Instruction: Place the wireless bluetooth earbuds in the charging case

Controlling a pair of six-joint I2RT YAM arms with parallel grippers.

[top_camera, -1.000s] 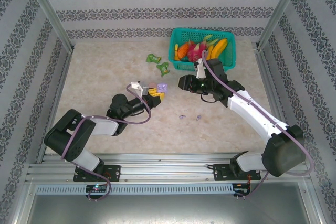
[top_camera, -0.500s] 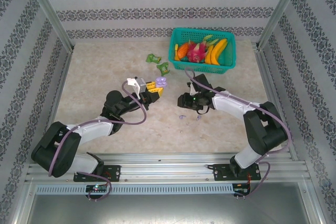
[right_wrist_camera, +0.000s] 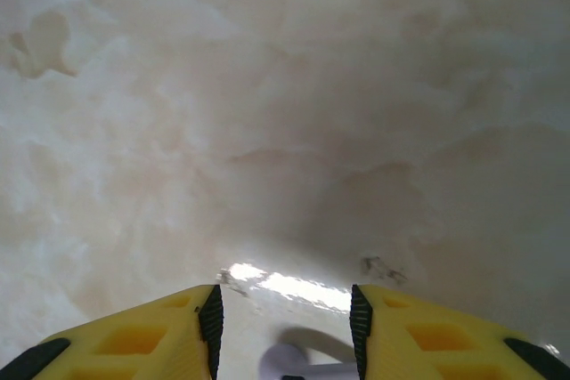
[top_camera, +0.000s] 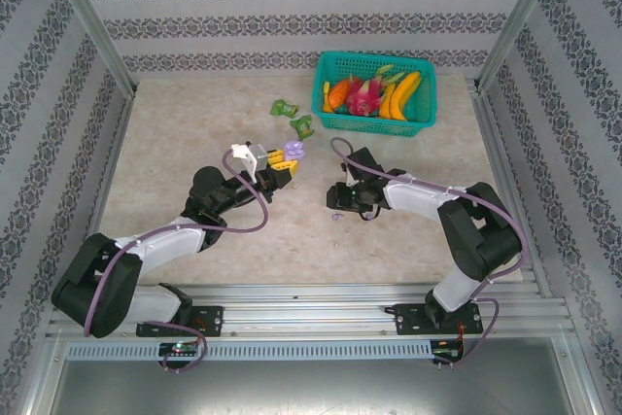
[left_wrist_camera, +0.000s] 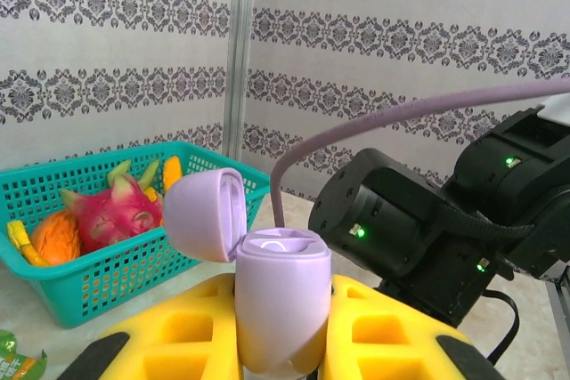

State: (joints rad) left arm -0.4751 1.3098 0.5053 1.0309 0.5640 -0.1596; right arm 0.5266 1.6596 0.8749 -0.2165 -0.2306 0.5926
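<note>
My left gripper (left_wrist_camera: 283,349) is shut on a pale purple charging case (left_wrist_camera: 283,295), held upright with its lid (left_wrist_camera: 203,215) swung open to the left. From above, that case (top_camera: 294,150) sits at the tip of the left gripper (top_camera: 280,162), above the table's middle. My right gripper (top_camera: 342,203) points down at the table just right of it. Its yellow fingers (right_wrist_camera: 178,327) stand open close over the marble. A pale purple earbud (right_wrist_camera: 303,367) lies on the table between them at the lower edge, touching neither pad.
A teal basket (top_camera: 423,114) of toy fruit stands at the back right and shows again as the basket (left_wrist_camera: 89,282) behind the case. Two green wrappers (top_camera: 284,107) (top_camera: 302,125) lie left of it. The right arm's black wrist (left_wrist_camera: 401,229) is close behind the case.
My right gripper has swung down and toward me from near the basket to just over the table. The left gripper has carried the open case slightly higher.
</note>
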